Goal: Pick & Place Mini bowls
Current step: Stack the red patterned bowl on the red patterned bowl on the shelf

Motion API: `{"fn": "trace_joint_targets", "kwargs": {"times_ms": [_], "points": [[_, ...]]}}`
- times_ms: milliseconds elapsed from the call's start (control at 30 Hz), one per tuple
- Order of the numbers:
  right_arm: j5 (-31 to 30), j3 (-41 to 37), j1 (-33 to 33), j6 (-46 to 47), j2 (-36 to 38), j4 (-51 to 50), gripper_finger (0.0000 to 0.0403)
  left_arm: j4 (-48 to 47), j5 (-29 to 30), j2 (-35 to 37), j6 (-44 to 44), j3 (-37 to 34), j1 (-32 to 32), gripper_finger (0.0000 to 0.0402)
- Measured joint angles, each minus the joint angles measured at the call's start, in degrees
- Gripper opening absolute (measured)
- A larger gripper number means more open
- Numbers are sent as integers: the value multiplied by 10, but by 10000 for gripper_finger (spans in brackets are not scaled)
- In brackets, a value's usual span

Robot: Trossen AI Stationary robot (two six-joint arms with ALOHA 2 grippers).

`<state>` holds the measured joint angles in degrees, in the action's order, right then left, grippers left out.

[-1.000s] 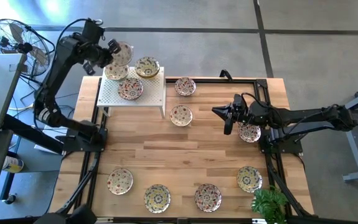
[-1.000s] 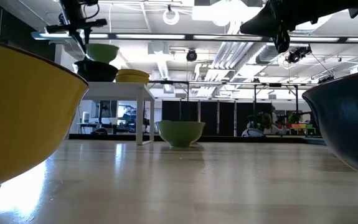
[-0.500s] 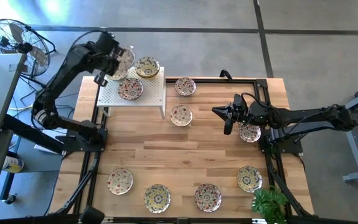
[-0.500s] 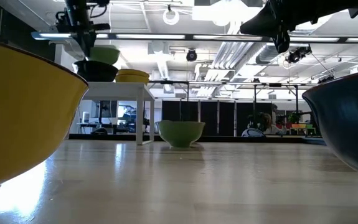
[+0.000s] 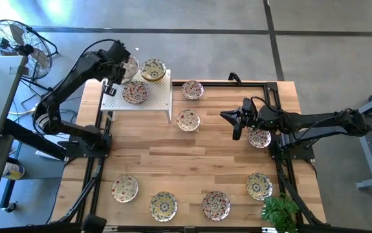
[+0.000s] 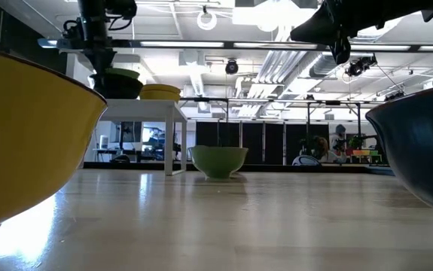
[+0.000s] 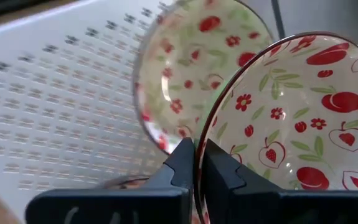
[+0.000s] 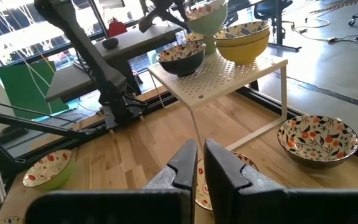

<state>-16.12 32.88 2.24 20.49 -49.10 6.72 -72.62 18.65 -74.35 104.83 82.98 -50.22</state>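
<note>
Nearest the front edge of the wooden table [image 5: 173, 162], four mini bowls [image 5: 164, 206] sit in a row beside a small green plant [image 5: 279, 212], untouched. Farther in, the right gripper [image 5: 237, 123] hovers over the boards with its fingers closed on nothing, waiting near another bowl. At the far left, the left gripper [image 7: 197, 163] has its fingers pinched tight on the rim of a held bowl [image 7: 291, 118], tilted above a bowl already resting on the white perforated shelf [image 5: 156, 97], where three more bowls sit. The step in hand looks like the placing: the next move probably calls for lowering the bowl level onto the shelf or into the one beneath, then letting go without clipping neighbours. Beyond the table lie a grey floor, a standing fan [image 5: 14, 39], and a lit workshop with ceiling pipes.
</note>
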Motion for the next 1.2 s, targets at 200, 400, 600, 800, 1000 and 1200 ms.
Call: {"fn": "trace_joint_targets", "kwargs": {"times_ms": [200, 400, 600, 800, 1000, 1200], "points": [[0, 0, 0, 0, 0, 0, 21, -45, 21, 3, 11, 0, 0, 7], [0, 0, 0, 0, 0, 0, 19, -57, 35, 3, 19, 0, -1, 8], [0, 0, 0, 0, 0, 0, 20, -42, 37, 3, 25, -38, -1, 9], [0, 0, 0, 0, 0, 0, 20, -13, 48, 3, 37, -50, -1, 11], [0, 0, 0, 0, 0, 0, 19, -13, 52, 4, 27, -50, -1, 60], [0, 0, 0, 0, 0, 0, 21, -11, 51, 27, 15, -50, -1, 127]]}}
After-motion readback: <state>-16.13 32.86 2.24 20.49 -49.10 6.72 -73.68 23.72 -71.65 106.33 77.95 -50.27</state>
